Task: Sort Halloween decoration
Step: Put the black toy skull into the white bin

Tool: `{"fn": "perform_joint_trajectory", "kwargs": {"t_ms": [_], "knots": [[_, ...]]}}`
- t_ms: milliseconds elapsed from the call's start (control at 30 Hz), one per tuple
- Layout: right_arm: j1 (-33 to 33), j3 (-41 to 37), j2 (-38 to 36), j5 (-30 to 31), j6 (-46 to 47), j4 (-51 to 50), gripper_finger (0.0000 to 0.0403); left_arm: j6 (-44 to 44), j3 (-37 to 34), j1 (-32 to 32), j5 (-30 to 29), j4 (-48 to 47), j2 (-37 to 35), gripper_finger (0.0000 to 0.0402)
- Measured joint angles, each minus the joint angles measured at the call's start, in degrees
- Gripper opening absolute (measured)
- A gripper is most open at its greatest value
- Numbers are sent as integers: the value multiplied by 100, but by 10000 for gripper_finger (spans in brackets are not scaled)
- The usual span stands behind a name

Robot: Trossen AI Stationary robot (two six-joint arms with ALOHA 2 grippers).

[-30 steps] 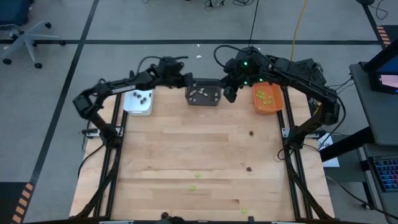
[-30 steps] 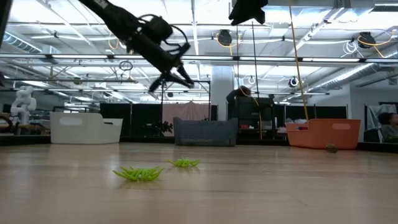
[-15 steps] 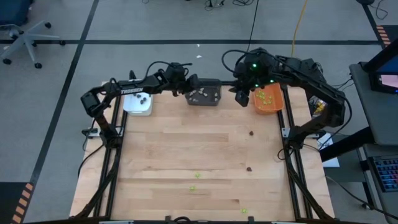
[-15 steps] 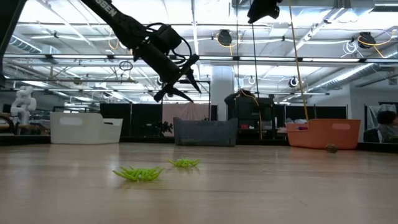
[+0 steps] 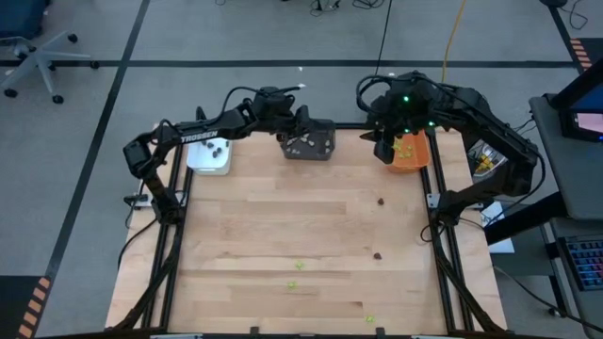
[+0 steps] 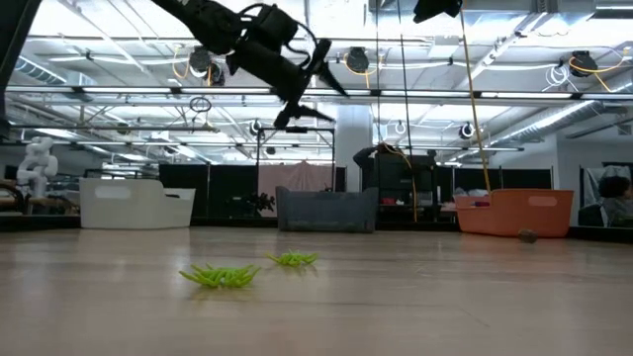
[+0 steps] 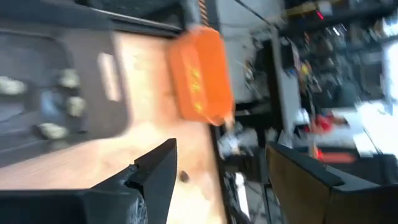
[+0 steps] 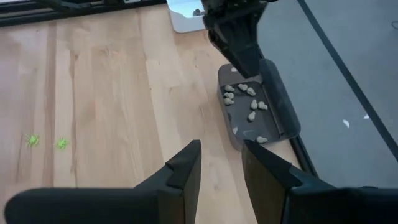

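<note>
With its fingers spread and empty, the left gripper [image 5: 303, 123] hovers over the dark grey tray [image 5: 311, 143] at upper centre, where beige pieces [image 8: 244, 97] lie, and should lift clear without knocking them; I cannot tell whether the right gripper [image 5: 384, 151], near the orange tray [image 5: 411, 156], grasps anything.

From table height I see the dark grey tray [image 6: 327, 210] at the far edge. The white tray [image 6: 136, 203] sits well left of it, the orange tray [image 6: 513, 212] well right. My left gripper [image 6: 318, 82] hangs above it, fingers spread. Two lime green pieces [image 6: 244, 270] lie nearer than it.
</note>
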Motion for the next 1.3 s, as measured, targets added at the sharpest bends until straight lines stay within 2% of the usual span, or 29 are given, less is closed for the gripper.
{"fn": "perform_joint_trajectory", "kwargs": {"t_ms": [133,367,667,867,1067,1167,1300], "knots": [[0,0,-86,0,18,-3,102,123,205,-141,452,3,-4,242],[0,0,-90,0,441,1,102,153,478,-334,688,-10,-11,229],[87,0,-72,2,2066,47,102,313,478,-412,1338,-29,-210,135],[432,0,-70,7,2981,36,102,796,480,-453,1428,-94,-536,80],[797,0,-70,35,3564,-249,102,2023,480,-719,1229,-1306,-919,39],[951,0,-70,146,3675,-547,102,2723,480,-991,898,-2215,-1073,27],[1199,-124,-75,663,3871,-799,102,3325,480,-1456,258,-3211,-1112,22]]}}
